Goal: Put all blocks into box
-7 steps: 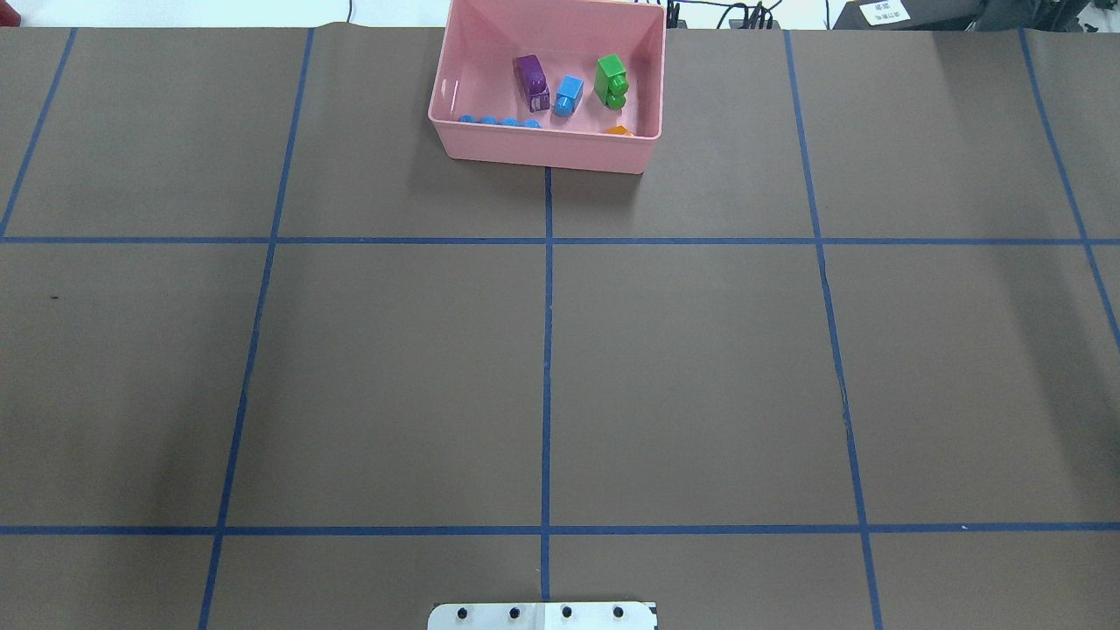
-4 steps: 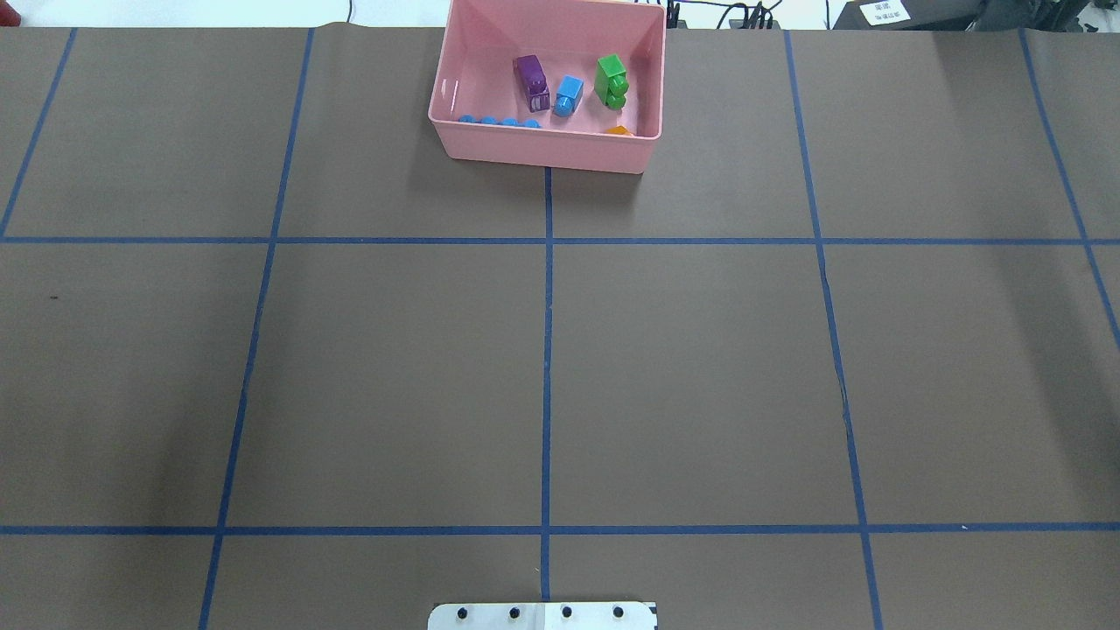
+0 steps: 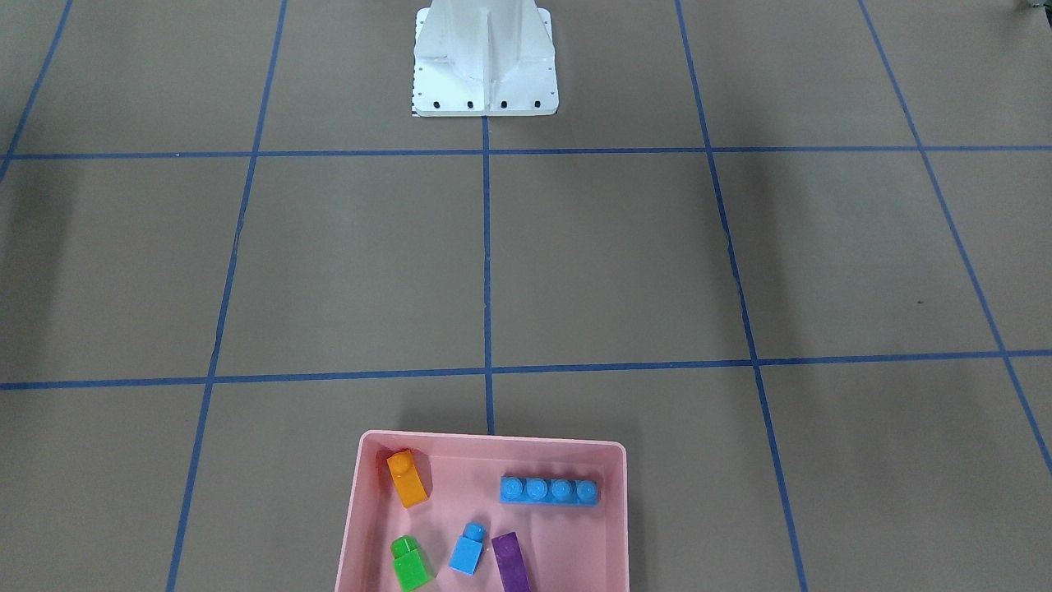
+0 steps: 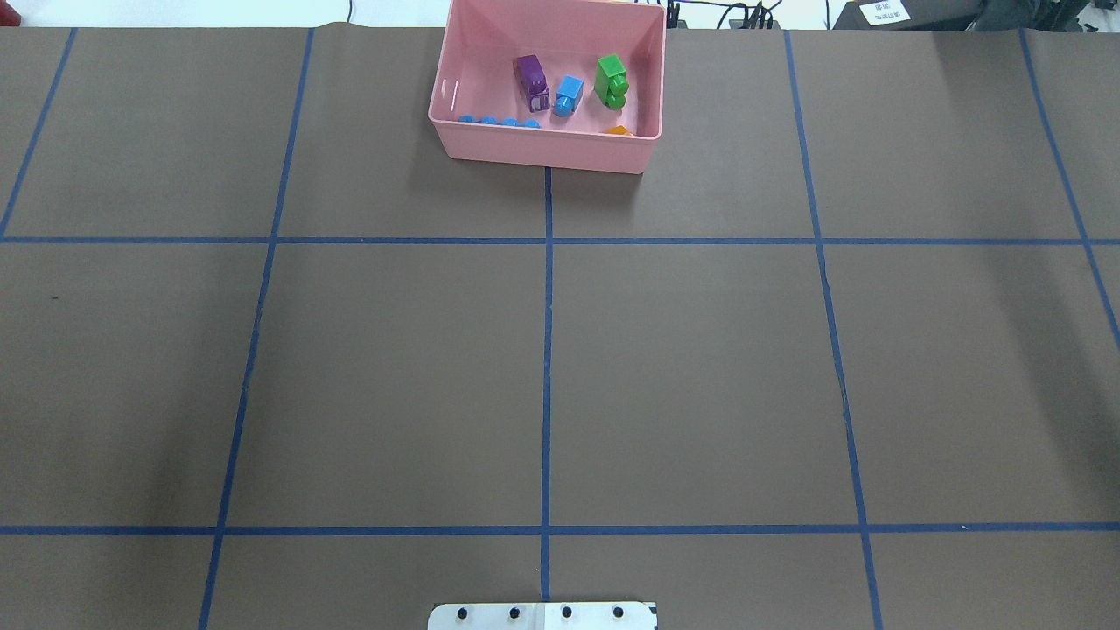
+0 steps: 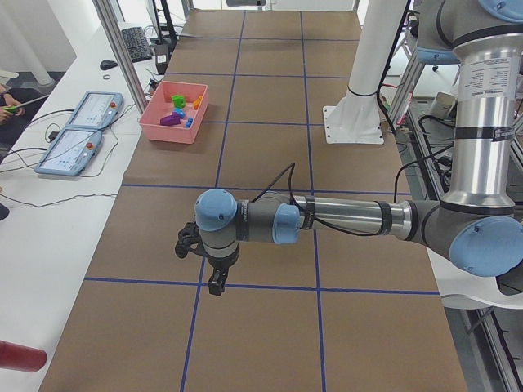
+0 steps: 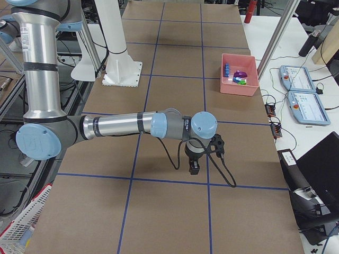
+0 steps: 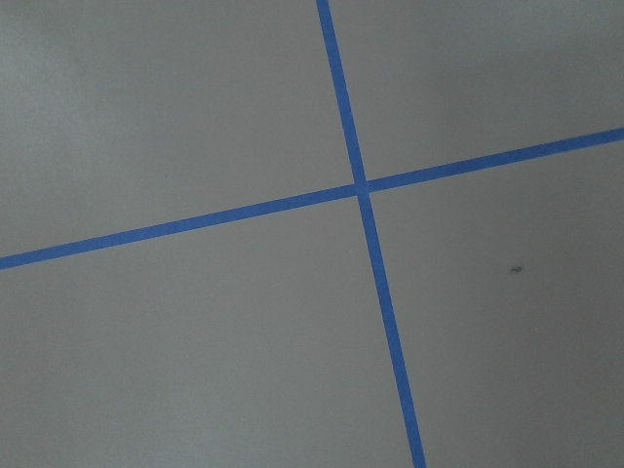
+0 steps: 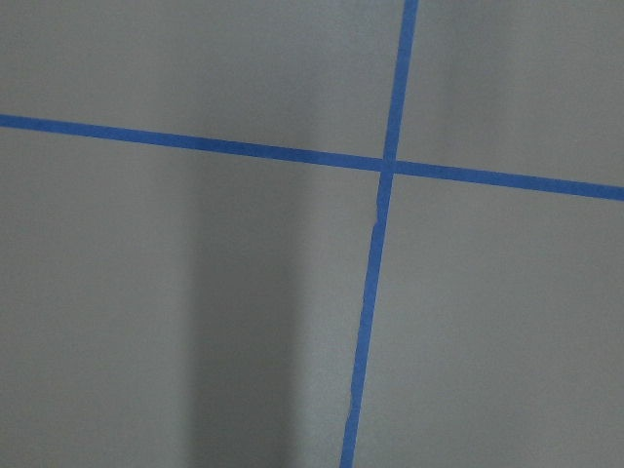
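The pink box (image 3: 493,440) stands at the table's far edge from the robot, also in the overhead view as the box (image 4: 542,153). Inside lie the blocks: orange (image 3: 407,478), long blue (image 3: 549,491), green (image 3: 410,563), small blue (image 3: 468,551) and purple (image 3: 511,563). My left gripper (image 5: 214,286) hangs over bare table far from the box, seen only in the exterior left view. Over another bare stretch hangs my right gripper (image 6: 194,168), seen only in the exterior right view. For both I cannot tell if they are open or shut. Each wrist view holds only tape lines.
The white robot base (image 3: 485,66) stands at the table's near edge. Blue tape lines divide the brown table into squares. Two tablets (image 5: 86,122) and cables lie on a side bench beyond the box. A red object (image 5: 20,355) lies at the bench's near end.
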`<state>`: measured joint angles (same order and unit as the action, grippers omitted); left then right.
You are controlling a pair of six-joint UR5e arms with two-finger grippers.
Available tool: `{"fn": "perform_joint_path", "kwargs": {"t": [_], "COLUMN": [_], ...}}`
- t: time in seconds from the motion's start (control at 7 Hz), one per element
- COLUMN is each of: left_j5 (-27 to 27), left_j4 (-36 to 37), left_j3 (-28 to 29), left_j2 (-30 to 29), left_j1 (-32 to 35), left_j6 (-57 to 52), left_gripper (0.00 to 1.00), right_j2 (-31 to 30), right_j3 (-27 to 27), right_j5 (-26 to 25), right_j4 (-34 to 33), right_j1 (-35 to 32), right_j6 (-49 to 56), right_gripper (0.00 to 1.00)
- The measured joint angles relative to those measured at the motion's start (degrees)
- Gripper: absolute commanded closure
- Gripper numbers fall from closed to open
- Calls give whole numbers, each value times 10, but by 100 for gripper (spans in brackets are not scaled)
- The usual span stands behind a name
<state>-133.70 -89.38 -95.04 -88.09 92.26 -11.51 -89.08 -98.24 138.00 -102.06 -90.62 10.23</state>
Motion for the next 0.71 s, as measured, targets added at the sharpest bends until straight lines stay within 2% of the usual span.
{"fn": "perform_joint_path", "kwargs": {"t": [0.71], "left_j5": [3], "left_j4": [0], "left_j3": [-21], "left_j2": [8], "left_j1": [10], "left_j6": [6], "left_gripper": [0], "right_j2": [-30], "right_j3": [-11], "right_j5": [-5], "right_j4": [5], "right_j1": [1], "right_j6": [-46], "right_gripper": [0]}}
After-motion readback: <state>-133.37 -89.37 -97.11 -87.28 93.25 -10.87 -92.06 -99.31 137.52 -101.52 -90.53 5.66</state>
